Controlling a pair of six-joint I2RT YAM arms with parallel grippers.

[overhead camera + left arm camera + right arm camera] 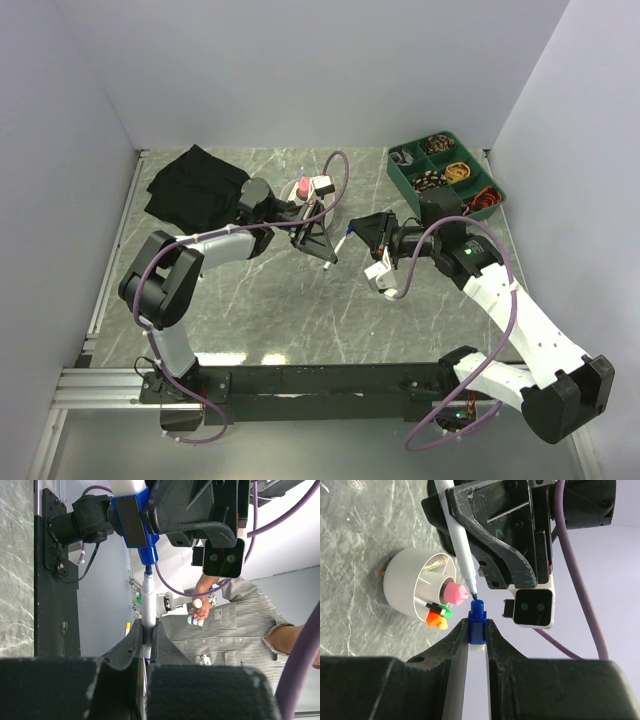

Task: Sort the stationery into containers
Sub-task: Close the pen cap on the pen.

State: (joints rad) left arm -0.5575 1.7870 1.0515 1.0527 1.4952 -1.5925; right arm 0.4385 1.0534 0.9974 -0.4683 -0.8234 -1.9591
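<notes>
Left gripper [327, 257] near bowl [405, 587] of highlighters [439, 616]

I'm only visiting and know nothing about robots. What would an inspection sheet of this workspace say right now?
Surface: grey marbled table, with both arms bolted at its near edge.
Job's things: the white bowl holds a pink-capped marker, an orange highlighter and a green highlighter. The black bag lies far left. The pen and blue cap are held in the air, pen tip right at the cap.
Clutter: green tray of small parts, far right.
Grippers: left gripper shut on the pen; right gripper shut on the blue cap.
Cables: purple cables loop along both arms.
Surroundings: white walls; a person in a striped shirt nearby.
</notes>
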